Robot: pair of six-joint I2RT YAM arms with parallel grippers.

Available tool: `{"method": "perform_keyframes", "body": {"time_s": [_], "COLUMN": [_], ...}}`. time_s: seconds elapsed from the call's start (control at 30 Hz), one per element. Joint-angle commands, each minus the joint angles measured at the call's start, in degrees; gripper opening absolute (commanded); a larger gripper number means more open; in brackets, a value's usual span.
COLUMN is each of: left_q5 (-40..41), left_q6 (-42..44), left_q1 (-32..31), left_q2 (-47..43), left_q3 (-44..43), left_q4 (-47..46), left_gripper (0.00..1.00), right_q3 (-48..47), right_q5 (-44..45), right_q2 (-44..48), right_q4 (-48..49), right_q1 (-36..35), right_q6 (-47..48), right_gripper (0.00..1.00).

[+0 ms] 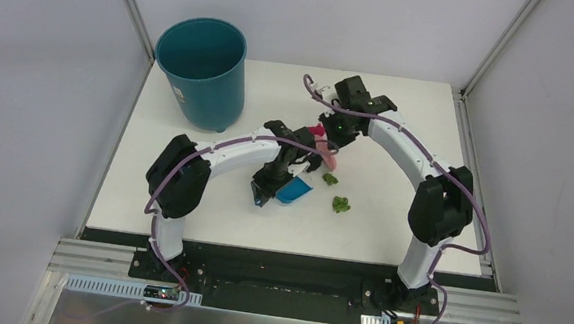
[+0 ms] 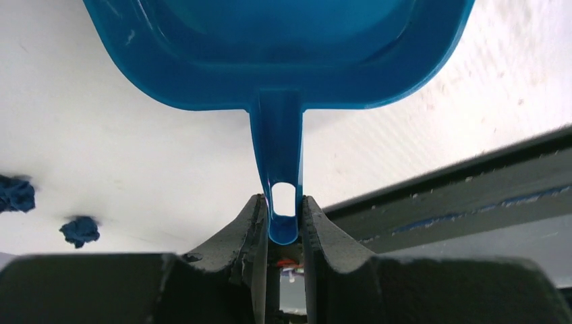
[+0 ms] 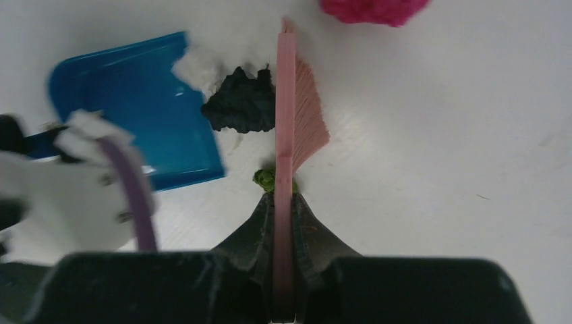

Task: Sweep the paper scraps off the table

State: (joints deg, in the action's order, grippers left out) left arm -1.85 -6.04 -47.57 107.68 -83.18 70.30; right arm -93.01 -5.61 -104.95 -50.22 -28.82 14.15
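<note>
My left gripper (image 2: 283, 223) is shut on the handle of the blue dustpan (image 2: 283, 61), which lies on the white table (image 1: 389, 229) at its middle (image 1: 294, 189). My right gripper (image 3: 284, 202) is shut on the pink brush (image 3: 286, 121), whose bristles (image 3: 310, 115) stand by the pan's open edge (image 3: 195, 162). A black scrap (image 3: 236, 104) and a white scrap (image 3: 195, 67) lie between brush and pan. A magenta scrap (image 3: 374, 8) lies beyond the brush. An olive-green scrap (image 3: 264, 178) sits under the brush handle. Two green scraps (image 1: 330, 179) (image 1: 341, 205) lie right of the pan. Two dark blue scraps (image 2: 79, 230) (image 2: 15, 193) lie beside the pan's handle.
A teal round bin (image 1: 201, 68) stands at the table's far left corner. The black strip (image 1: 281, 260) runs along the near edge, by both arm bases. White walls close in the sides and back.
</note>
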Motion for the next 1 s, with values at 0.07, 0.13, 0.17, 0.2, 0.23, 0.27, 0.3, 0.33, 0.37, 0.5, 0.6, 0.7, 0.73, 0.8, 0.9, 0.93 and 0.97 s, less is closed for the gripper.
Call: {"method": "perform_keyframes", "body": {"time_s": [0.07, 0.13, 0.17, 0.2, 0.23, 0.27, 0.3, 0.33, 0.37, 0.5, 0.6, 0.7, 0.73, 0.8, 0.9, 0.93, 0.97], "left_q5": [-1.1, -1.9, -1.9, -1.9, -2.0, -1.9, -1.6, -1.2, -0.8, 1.6, 1.2, 1.3, 1.6, 3.9, 4.4, 4.7, 5.5], "left_q6": [4.4, 4.6, 4.3, 3.7, 3.4, 2.9, 2.5, 2.1, 1.7, 1.1, 0.7, 0.4, 0.0, -0.6, -1.0, -1.0, -0.8], "left_q1": [0.6, 0.6, 0.6, 0.6, 0.6, 0.6, 0.6, 0.6, 0.6, 0.6, 0.6, 0.6, 0.6, 0.6, 0.6, 0.6, 0.7], "left_q2": [4.4, 4.6, 4.4, 3.9, 3.3, 2.4, 1.3, 0.0, -1.4, -7.0, -10.3, -10.7, -10.3, -9.0, -6.7, -6.0, -5.3], "left_q3": [-6.9, -7.1, -7.0, -6.4, -5.6, -4.7, -3.7, -2.6, -1.5, 2.3, 3.7, 3.3, 2.5, 1.1, -1.2, -2.0, -2.7], "left_q4": [-2.6, -2.8, -2.9, -3.1, -3.2, -3.4, -3.6, -3.8, -4.0, -4.1, -3.5, -1.3, -0.2, 2.0, 4.2, 4.7, 5.4], "left_gripper": [0.0, 0.0, 0.0, 0.0, 0.0, 0.0, 0.0, 0.0, 0.0, 0.0, 0.0, 0.0, 0.0, 0.0, 0.0, 0.0, 0.0], "right_q3": [-1.4, -2.3, -2.8, -3.8, -4.8, -6.0, -7.2, -8.4, -9.9, -16.6, -20.2, -21.0, -21.7, -25.2, -34.5, -37.5, -40.5], "right_q5": [-20.2, -23.1, -24.0, -23.9, -23.3, -22.1, -21.5, -20.9, -20.0, -10.3, -2.1, 3.4, 4.6, 7.6, 7.7, 6.4, 4.0], "right_q2": [3.0, 4.5, 5.2, 5.7, 6.2, 6.5, 6.8, 6.8, 6.6, 4.2, 1.7, -1.5, -3.2, -8.7, -17.8, -20.3, -22.7], "right_q4": [-7.9, -8.4, -8.6, -8.8, -9.2, -9.5, -9.5, -9.5, -9.6, -9.7, -6.1, 0.2, 2.1, 4.5, 2.0, 0.7, -0.8], "right_q1": [-1.5, -1.2, -1.1, -1.0, -0.8, -0.4, 0.4, 1.3, 2.4, 5.5, 7.1, 7.7, 7.7, 7.7, 7.7, 7.6, 7.4], "right_q6": [-9.1, -10.6, -10.7, -10.5, -10.2, -9.7, -9.2, -8.8, -8.3, -4.1, 0.2, 4.6, 6.5, 9.5, 11.9, 12.3, 12.5], "right_gripper": [0.0, 0.0, 0.0, 0.0, 0.0, 0.0, 0.0, 0.0, 0.0, 0.0, 0.0, 0.0, 0.0, 0.0, 0.0, 0.0, 0.0]}}
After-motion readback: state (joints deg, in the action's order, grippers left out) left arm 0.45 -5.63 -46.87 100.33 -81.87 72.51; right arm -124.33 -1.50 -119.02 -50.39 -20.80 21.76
